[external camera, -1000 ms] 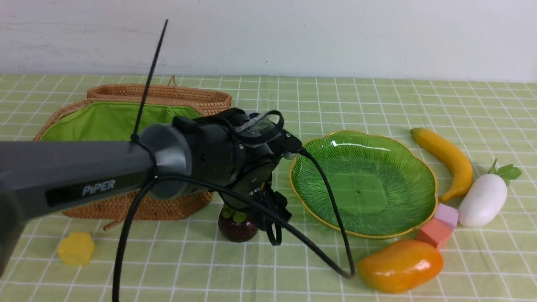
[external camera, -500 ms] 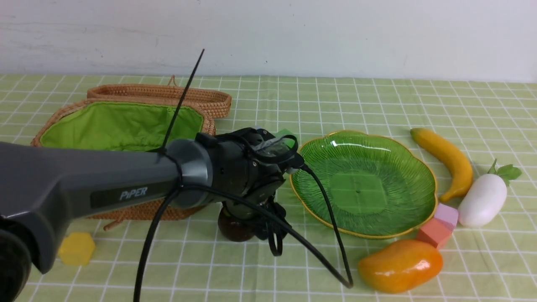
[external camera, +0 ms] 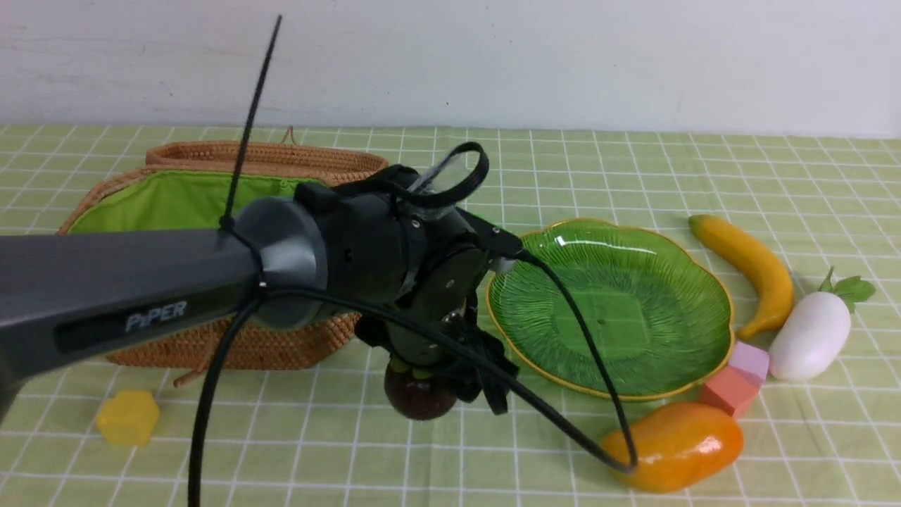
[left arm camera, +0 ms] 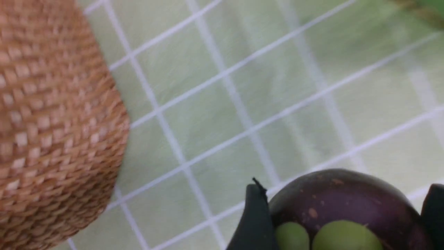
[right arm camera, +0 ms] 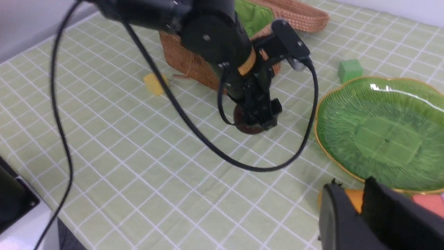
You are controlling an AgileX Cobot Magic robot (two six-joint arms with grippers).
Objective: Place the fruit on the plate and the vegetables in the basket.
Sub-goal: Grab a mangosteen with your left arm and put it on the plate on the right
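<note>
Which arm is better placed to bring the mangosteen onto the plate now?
Left. The left gripper has the mangosteen between its open fingers beside the plate; the right gripper hangs near the mango.

Black left gripper (right arm camera: 256,119) reaches down over a dark mangosteen (right arm camera: 247,129) on the green checked cloth (right arm camera: 138,166), fingers on either side of the fruit, just in front of the wicker basket (right arm camera: 184,59). The green plate (right arm camera: 388,139) lies nearby, a green block (right arm camera: 350,70) beyond it. The right gripper (right arm camera: 362,194), its fingers nearly together, looms in the foreground.
</note>
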